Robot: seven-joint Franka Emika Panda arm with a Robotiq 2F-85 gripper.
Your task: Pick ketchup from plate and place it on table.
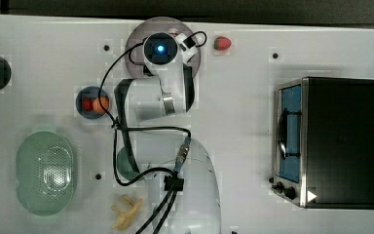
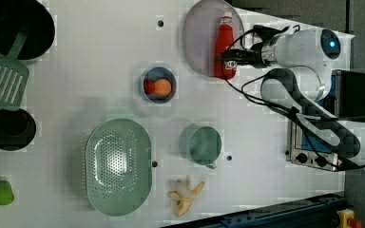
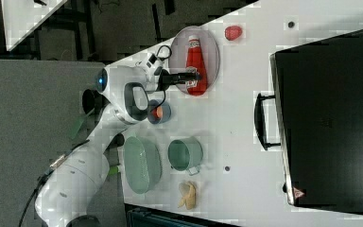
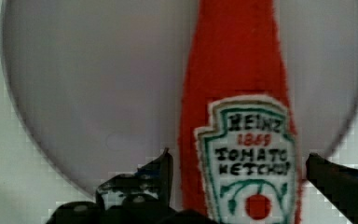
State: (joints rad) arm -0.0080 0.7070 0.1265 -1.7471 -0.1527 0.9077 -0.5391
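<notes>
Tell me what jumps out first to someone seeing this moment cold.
The red ketchup bottle lying on the lilac-grey plate, with the open gripper straddling its labelled end, one finger on each side. In the top view, the black toaster oven dominates the right of the white table, and the pale green colander sits at lower left.

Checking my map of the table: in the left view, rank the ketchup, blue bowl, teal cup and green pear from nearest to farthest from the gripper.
1. Ketchup, at the gripper, on the plate.
2. Blue bowl, toward the left view's left.
3. Teal cup, lower down.
4. Green pear, bottom-left corner.
</notes>
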